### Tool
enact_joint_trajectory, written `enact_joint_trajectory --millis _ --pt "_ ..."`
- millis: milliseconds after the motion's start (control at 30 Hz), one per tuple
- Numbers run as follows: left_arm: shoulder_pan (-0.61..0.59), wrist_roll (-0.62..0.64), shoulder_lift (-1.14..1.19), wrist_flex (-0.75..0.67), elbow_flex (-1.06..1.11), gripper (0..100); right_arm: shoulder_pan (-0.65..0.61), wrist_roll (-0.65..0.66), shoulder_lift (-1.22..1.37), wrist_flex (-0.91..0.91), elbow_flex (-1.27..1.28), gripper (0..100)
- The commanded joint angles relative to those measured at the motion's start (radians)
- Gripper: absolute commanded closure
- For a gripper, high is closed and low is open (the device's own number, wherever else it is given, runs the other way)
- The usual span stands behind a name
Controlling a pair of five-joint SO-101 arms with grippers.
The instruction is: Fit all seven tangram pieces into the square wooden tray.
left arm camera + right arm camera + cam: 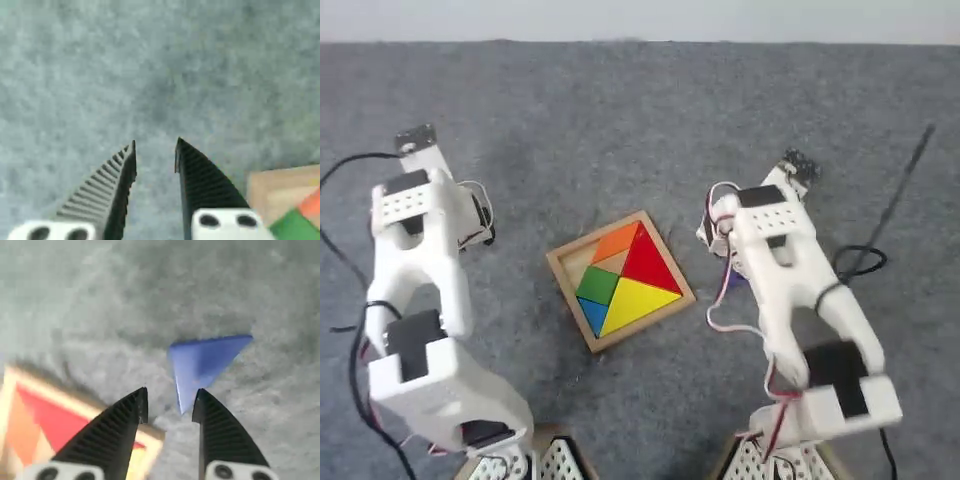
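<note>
The square wooden tray (563, 262) lies mid-table on grey carpet. It holds an orange parallelogram (617, 240), a red triangle (651, 260), a yellow triangle (636, 303), a green square (597, 285) and a small blue triangle (591, 315). A bare wood-coloured patch (610, 263) sits among them. A blue-violet triangle (205, 360) lies loose on the carpet to the right of the tray (152, 432). My right gripper (171, 397) is open just short of it, one corner of the piece between the fingertips. My left gripper (155, 146) is open over bare carpet left of the tray (262, 187).
Both white arms flank the tray, the left arm (415, 260) and the right arm (785, 270), with cables trailing beside them. The loose triangle (733, 280) peeks out from under the right arm. Open carpet stretches behind the tray.
</note>
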Motion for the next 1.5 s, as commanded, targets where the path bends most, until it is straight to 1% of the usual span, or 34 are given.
enact_joint_trajectory --millis 0,100,167,333,600,667,700,733,833,867,967,1067,1167,1267,1333,1400,1467 --pt "-0.005 0.014 -0.061 -0.043 -0.002 87 0.054 -0.046 0.065 -0.016 -0.081 84.0" --pt "-0.005 0.014 -0.061 -0.044 -0.002 87 0.102 -0.049 0.122 -0.013 -0.140 84.1" --pt "-0.005 0.014 -0.061 -0.044 -0.001 87 0.110 -0.083 0.145 -0.013 -0.161 84.1" --pt "0.000 0.014 -0.061 -0.043 0.001 87 0.104 -0.103 0.177 -0.019 -0.164 84.1" --pt "0.000 0.014 -0.061 -0.040 0.002 87 0.111 -0.100 0.228 -0.022 -0.167 84.1" --pt "0.000 0.014 -0.060 -0.040 0.002 87 0.113 -0.095 0.231 -0.021 -0.167 85.5" --pt "0.000 0.014 -0.060 -0.041 0.002 87 0.113 -0.092 0.226 -0.019 -0.167 87.8" --pt "0.000 0.014 -0.060 -0.041 0.002 87 0.113 -0.075 0.223 -0.018 -0.166 90.6" --pt "0.000 0.014 -0.060 -0.041 0.004 87 0.117 0.055 0.225 -0.022 -0.180 99.8" --pt "0.000 0.014 -0.060 -0.043 0.005 87 0.120 0.081 0.225 -0.015 -0.186 99.1" --pt "0.000 0.012 -0.060 -0.046 0.015 87 0.128 0.077 0.222 -0.010 -0.187 99.4" --pt "-0.005 0.012 -0.060 -0.066 0.018 87 0.125 0.133 0.222 0.015 -0.201 99.2" --pt "-0.068 0.012 -0.071 -0.107 0.004 87 0.117 0.222 0.222 0.074 -0.250 99.2" --pt "-0.129 0.011 -0.055 -0.087 -0.064 87 0.105 0.365 0.220 0.131 -0.321 99.2" --pt "-0.143 0.011 -0.029 -0.080 -0.076 87 0.091 0.451 0.220 0.159 -0.371 99.2" --pt "-0.146 0.011 0.009 -0.081 -0.085 87 0.064 0.493 0.220 0.185 -0.433 99.2" --pt "-0.150 0.011 0.066 -0.080 -0.113 87 0.010 0.548 0.222 0.208 -0.488 99.2"
